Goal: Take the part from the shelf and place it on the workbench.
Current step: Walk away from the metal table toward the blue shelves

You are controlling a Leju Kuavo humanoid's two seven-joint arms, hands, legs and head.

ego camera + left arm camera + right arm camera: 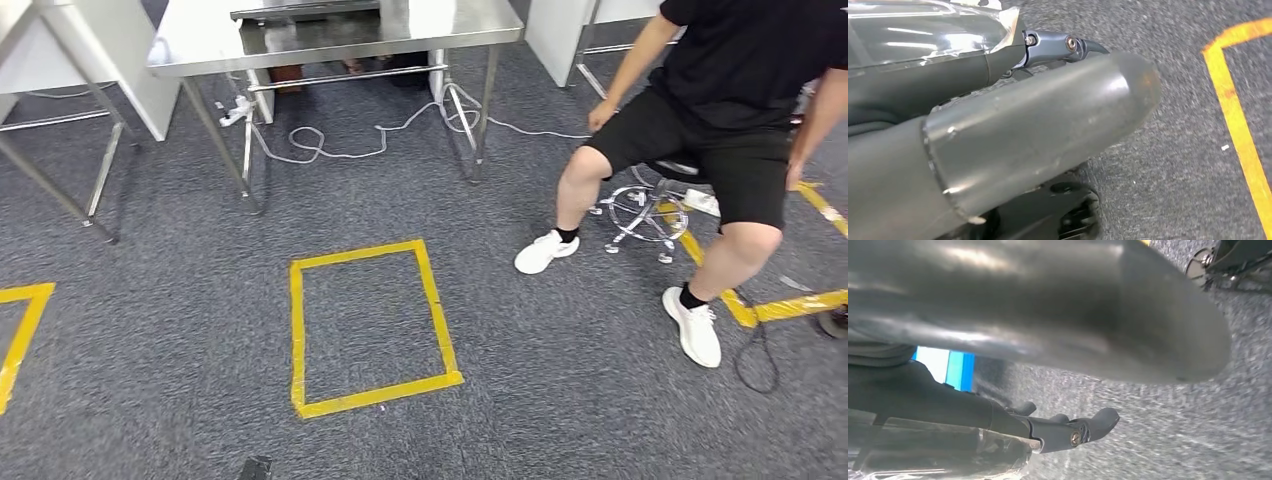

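Counted from the head view: one steel table (330, 35) at 12 o'clock, one white cable (320, 145) looped on the carpet (160, 330) beneath it, one complete yellow tape rectangle (297, 330) at the centre, and one person (740, 100) on one wheeled stool (648, 212) at 2 o'clock. A second tape outline (25, 320) at 9 o'clock is cut off by the edge. The left hand (1038, 125) hangs over carpet, thumb large and close, its dark fingers (1068, 45) stretched straight, grasping nothing visible. The right hand (1048, 335) is likewise released, carpet showing between thumb and straight fingers (1083, 429). A glossy, film-edged surface beside each hand's fingers is hard to make out. I cannot tell where the part lies relative to either hand.
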